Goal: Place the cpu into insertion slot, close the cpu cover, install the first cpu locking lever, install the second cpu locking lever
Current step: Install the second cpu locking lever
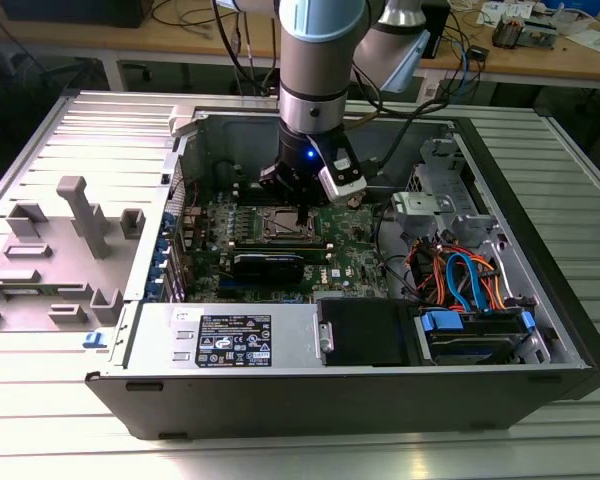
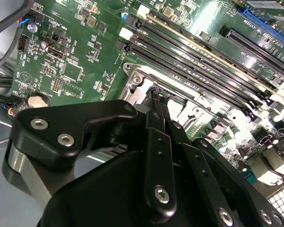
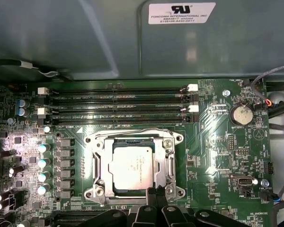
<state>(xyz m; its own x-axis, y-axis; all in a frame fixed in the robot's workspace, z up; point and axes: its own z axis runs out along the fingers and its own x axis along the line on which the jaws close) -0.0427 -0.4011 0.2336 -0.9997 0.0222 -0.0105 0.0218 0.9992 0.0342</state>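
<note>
Looking down the first wrist view, your cpu (image 3: 131,166) already sits in the insertion slot (image 3: 91,142) under the cpu cover (image 3: 166,163), so keep the gripper (image 3: 155,195), jaws together, pressing squarely at the slot's edge.

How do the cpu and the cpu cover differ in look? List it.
The cpu is a solid dull-silver square with no opening; the cpu cover is a thin, brighter metal frame with a large square window. The cpu fills the middle of the insertion slot; the cpu cover runs around it. Both are square, metallic and lie flat. The gripper is at the slot's edge.
</note>
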